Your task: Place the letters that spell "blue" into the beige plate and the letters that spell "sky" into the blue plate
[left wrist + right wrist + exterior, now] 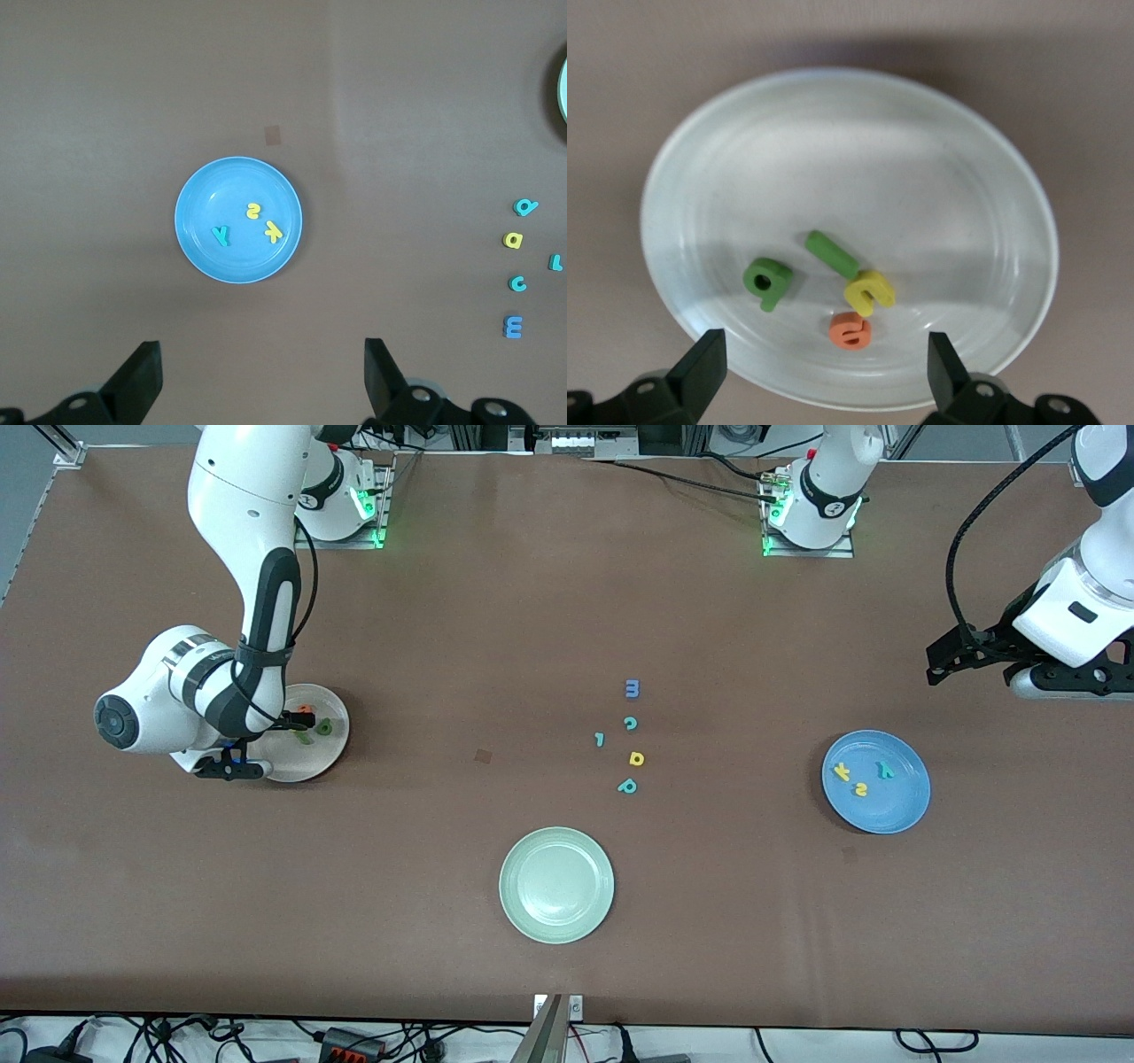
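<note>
The brown worktop [496, 646] carries three plates. Right gripper [824, 372], fingers apart, hovers over the beige plate [921, 150] (holding b, l, u, e [850, 330]). The left gripper [261, 381], fingers apart, waits near the blue plate [199, 190] holding s, k, y [220, 235].

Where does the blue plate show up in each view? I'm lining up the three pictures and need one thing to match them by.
Front view: the blue plate lies toward the left arm's end of the table, holding three letters.
Left wrist view: the same plate sits mid-picture, under the open left gripper.
Right wrist view: not in it; only the beige plate shows.
Shared landmark: the teal y in the plate.
</note>
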